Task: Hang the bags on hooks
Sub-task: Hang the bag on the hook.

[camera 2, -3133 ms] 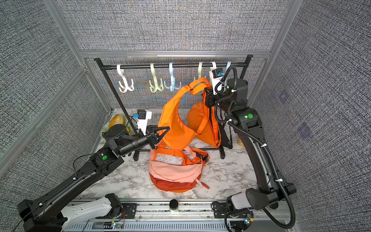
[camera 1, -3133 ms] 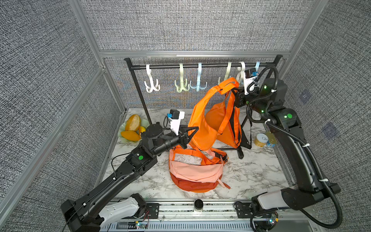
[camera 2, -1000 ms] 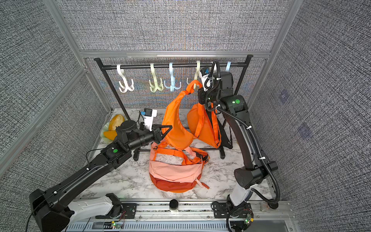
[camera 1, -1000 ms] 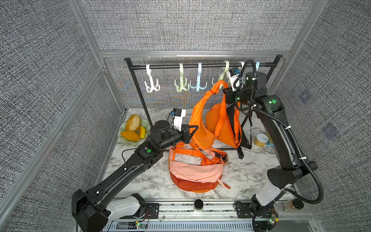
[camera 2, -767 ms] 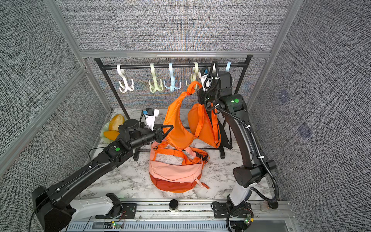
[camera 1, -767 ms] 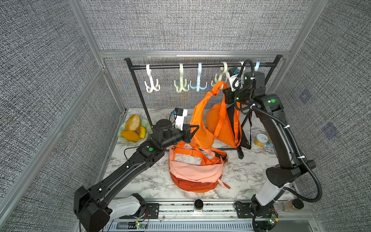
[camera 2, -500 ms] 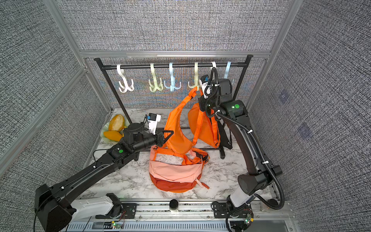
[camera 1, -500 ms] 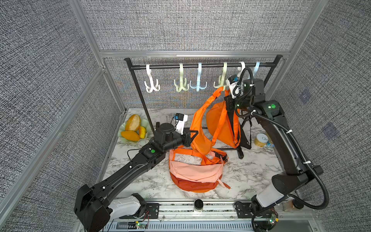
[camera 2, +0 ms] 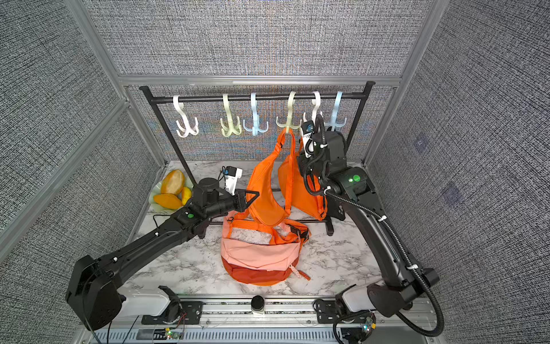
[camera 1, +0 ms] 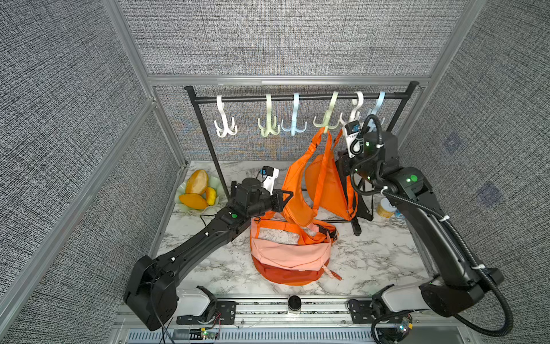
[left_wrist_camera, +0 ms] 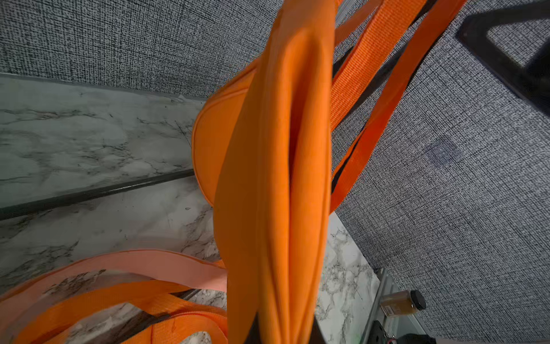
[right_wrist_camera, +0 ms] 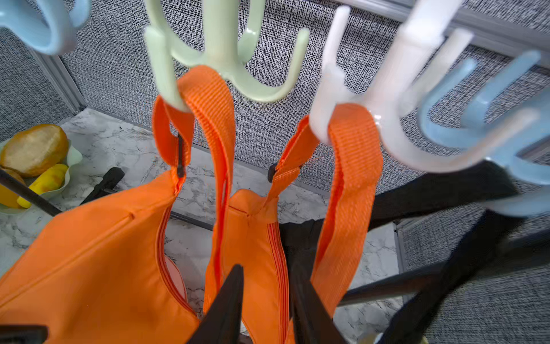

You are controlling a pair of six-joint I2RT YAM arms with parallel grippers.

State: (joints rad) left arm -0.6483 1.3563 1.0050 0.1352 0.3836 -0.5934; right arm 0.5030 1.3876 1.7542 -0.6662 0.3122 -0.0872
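Observation:
The orange bag [camera 1: 297, 190] hangs by its strap [right_wrist_camera: 205, 89] from a prong of the pale green hook [camera 1: 327, 119] on the rack. In the right wrist view the strap loops over that hook [right_wrist_camera: 226, 44]. My right gripper [right_wrist_camera: 266, 268] sits just below the hooks, open, its dark fingers apart with nothing pinched between them; the strap runs past beside one finger. My left gripper [camera 1: 285, 196] is shut on the bag's lower body, and the orange fabric fills the left wrist view right down to the jaws [left_wrist_camera: 282, 333].
A second orange bag [camera 1: 327, 190] hangs from the neighbouring white hook [right_wrist_camera: 357, 89]. A pink and orange bag [camera 1: 290, 256] lies on the marble in front. A fruit bowl [camera 1: 198, 190] stands back left, a small jar [camera 1: 385, 208] back right, the rack's foot [camera 1: 355, 229] between.
The strap has come down onto the pale green hook. My right gripper has opened, let go of it and dropped back a little. The left arm has sunk slightly with the bag's body.

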